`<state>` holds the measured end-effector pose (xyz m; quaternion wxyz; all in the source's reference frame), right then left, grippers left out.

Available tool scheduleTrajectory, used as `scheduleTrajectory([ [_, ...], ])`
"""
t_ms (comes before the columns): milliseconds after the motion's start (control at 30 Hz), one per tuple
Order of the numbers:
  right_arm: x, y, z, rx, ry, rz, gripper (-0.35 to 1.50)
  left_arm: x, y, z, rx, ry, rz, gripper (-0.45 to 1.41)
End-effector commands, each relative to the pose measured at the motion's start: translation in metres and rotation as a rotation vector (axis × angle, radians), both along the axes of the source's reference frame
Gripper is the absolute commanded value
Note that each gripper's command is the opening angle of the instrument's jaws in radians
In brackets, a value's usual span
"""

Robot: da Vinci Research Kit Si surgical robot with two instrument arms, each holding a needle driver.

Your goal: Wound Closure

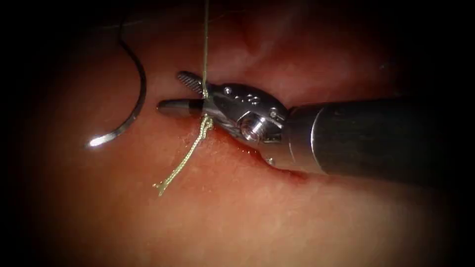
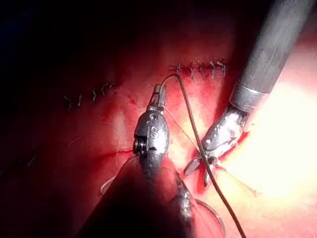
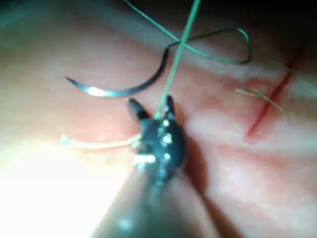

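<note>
Pink tissue (image 1: 257, 217) carried everything, curved needle (image 1: 132, 106) lay free on its surface, left of the cut (image 1: 277, 165), frayed thread end (image 1: 185, 160) beside it

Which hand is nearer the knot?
Right. The right hand, jaws open, straddles the thread just above the knot; the left hand grips that thread farther up. Needle lies free on the tissue.

The endoscope view looks down on the tissue (image 1: 247, 227) from above and in front, very near, with the right pincer (image 1: 180, 91) entering from the frame's right. The left wrist view looks along its own shaft from farther back, taking in the left pincer (image 2: 158, 91) and the right one. The right wrist view sits very close behind its jaws. All three share the thread (image 1: 205, 49); the endoscope and right wrist views also share the needle (image 1: 133, 99).
</note>
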<state>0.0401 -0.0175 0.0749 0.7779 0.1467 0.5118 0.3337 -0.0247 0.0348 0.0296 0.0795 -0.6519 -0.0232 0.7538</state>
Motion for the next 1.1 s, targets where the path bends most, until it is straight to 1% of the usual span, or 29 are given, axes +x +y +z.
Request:
scheduleTrajectory([
  [33,0.0007,0.0001,0.0000,0.000,0.014,-0.002,0.52,-0.0005,0.0004,0.0005,-0.004,-0.002,0.000,-0.45],
  [67,0.0007,0.0001,-0.0001,0.006,0.026,-0.015,0.02,-0.0005,0.0004,0.0005,-0.004,-0.002,0.000,-0.45],
  [100,0.0007,0.0002,-0.0002,0.012,0.038,-0.029,-0.35,-0.0005,0.0005,0.0005,-0.004,-0.002,0.000,-0.45],
  [167,0.0006,0.0004,-0.0001,0.018,0.056,-0.052,-0.35,-0.0005,0.0004,0.0005,-0.004,-0.002,0.000,-0.45],
  [333,0.0002,0.0008,0.0000,0.009,0.055,-0.068,-0.35,-0.0004,0.0005,0.0005,-0.004,-0.003,0.001,-0.45],
  [433,0.0002,0.0003,-0.0001,0.008,0.066,-0.091,-0.35,-0.0003,0.0006,0.0006,-0.004,-0.004,0.002,-0.45],
  [500,0.0003,-0.0003,-0.0004,0.000,0.055,-0.080,0.63,-0.0002,0.0007,0.0006,-0.004,-0.005,0.003,-0.45],
  [533,0.0003,-0.0005,-0.0005,-0.005,0.048,-0.068,1.15,-0.0001,0.0007,0.0007,-0.004,-0.006,0.004,-0.45],
  [567,0.0003,-0.0008,-0.0008,-0.005,0.047,-0.067,1.35,0.0001,0.0008,0.0007,-0.003,-0.006,0.005,-0.45],
  [633,-0.0004,-0.0012,-0.0014,-0.003,0.053,-0.075,1.43,0.0003,0.0009,0.0007,-0.003,-0.008,0.007,-0.45],
  [667,-0.0013,-0.0015,-0.0017,-0.003,0.056,-0.080,1.47,0.0005,0.0010,0.0007,-0.003,-0.009,0.008,-0.45],
  [700,-0.0031,-0.0019,-0.0024,-0.003,0.057,-0.084,1.47,0.0007,0.0012,0.0009,-0.003,-0.007,0.008,-0.45],
  [733,-0.0055,-0.0019,-0.0032,-0.003,0.053,-0.079,1.47,0.0009,0.0013,0.0010,-0.003,-0.005,0.006,-0.45],
  [867,-0.0108,-0.0012,-0.0046,-0.013,0.024,-0.049,1.47,0.0009,0.0014,0.0015,-0.006,0.003,0.004,-0.45],
  [967,-0.0146,-0.0009,-0.0049,-0.024,-0.001,-0.027,1.48,0.0011,0.0018,0.0017,-0.007,0.004,-0.008,-0.45],
  [1033,-0.0154,-0.0009,-0.0047,-0.029,-0.009,-0.020,1.48,0.0011,0.0019,0.0017,-0.006,0.004,-0.013,-0.45],
  [1100,-0.0154,-0.0009,-0.0045,-0.027,-0.009,-0.020,1.48,0.0011,0.0019,0.0016,-0.005,0.002,-0.015,-0.45],
])
